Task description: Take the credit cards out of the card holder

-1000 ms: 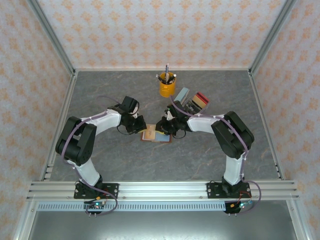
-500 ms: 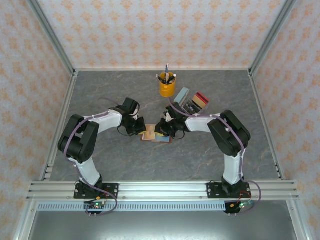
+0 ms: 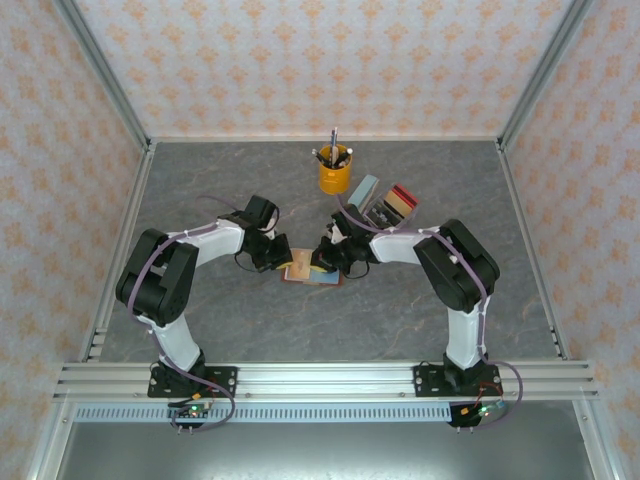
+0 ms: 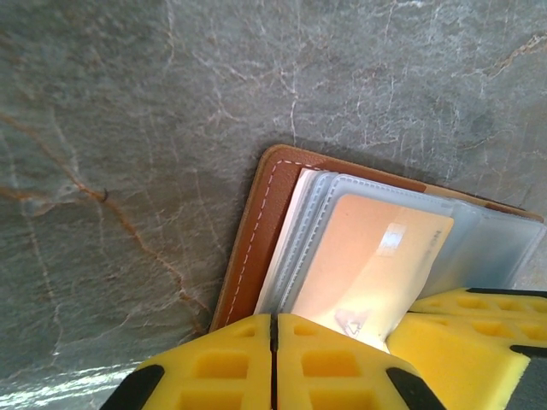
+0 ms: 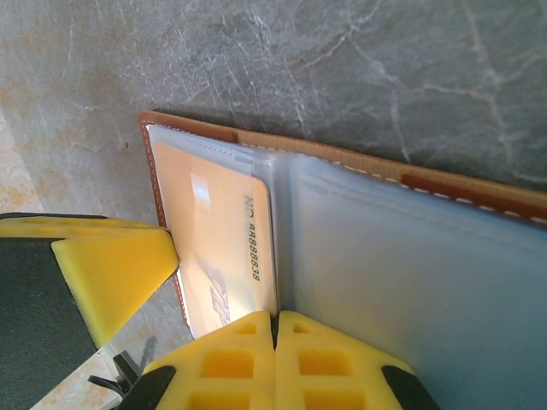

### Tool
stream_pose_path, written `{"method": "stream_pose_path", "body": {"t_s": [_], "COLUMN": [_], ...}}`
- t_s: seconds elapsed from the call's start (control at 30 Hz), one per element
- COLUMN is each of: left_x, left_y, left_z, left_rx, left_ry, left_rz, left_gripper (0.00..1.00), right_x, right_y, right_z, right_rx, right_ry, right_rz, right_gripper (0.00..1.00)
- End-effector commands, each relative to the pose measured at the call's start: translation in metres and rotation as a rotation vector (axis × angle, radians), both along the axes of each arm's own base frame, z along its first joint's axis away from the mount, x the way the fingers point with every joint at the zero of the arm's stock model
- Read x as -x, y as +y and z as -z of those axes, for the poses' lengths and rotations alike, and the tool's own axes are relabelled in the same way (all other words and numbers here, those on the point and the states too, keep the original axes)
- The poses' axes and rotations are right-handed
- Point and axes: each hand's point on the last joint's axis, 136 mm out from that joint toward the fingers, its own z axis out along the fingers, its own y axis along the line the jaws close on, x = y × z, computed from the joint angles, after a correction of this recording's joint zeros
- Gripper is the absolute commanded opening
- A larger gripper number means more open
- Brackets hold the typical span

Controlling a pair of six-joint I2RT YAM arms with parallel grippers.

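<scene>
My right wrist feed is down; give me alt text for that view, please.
The right gripper, shut, has its tips at the open card holder's centre fold, beside a yellow credit card in a clear sleeve. The left gripper's yellow finger sits at the holder's left edge.

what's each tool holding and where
Not certain: the left tool and right tool are both shut at the open card holder, the left at its left edge and the right at its centre fold, apparently pinching its clear sleeve edges.

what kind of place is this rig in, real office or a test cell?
Likely a staged test cell: patterned panel walls on an aluminium frame, marble-look tabletop with a yellow pen cup.
</scene>
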Motion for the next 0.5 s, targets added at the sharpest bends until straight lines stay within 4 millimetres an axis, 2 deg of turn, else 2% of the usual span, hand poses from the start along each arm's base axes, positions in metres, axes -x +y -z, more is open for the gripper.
{"method": "stream_pose_path", "body": {"t_s": [0.0,0.17,0.3,0.47], "left_x": [0.015,0.011,0.01,0.008], "left_y": [0.009,0.011,0.012,0.013], "left_z": [0.017,0.006,0.005,0.002], "left_rx": [-0.062,-0.066,-0.068,-0.062], "left_ry": [0.047,0.015,0.009,0.003], "left_rz": [0.0,-0.004,-0.006,-0.01], "left_gripper": [0.14,0.23,0.24,0.23], "right_x": [-0.001,0.001,0.004,0.006], "right_y": [0.006,-0.009,-0.019,-0.025], "right_z": [-0.013,-0.008,0.0,0.0], "right_rx": [-0.04,0.015,0.054,0.075], "right_ry": [-0.031,-0.013,0.005,-0.003], "right_rz": [-0.013,-0.001,-0.001,-0.008], "right_gripper": [0.0,0.0,0.0,0.0]}}
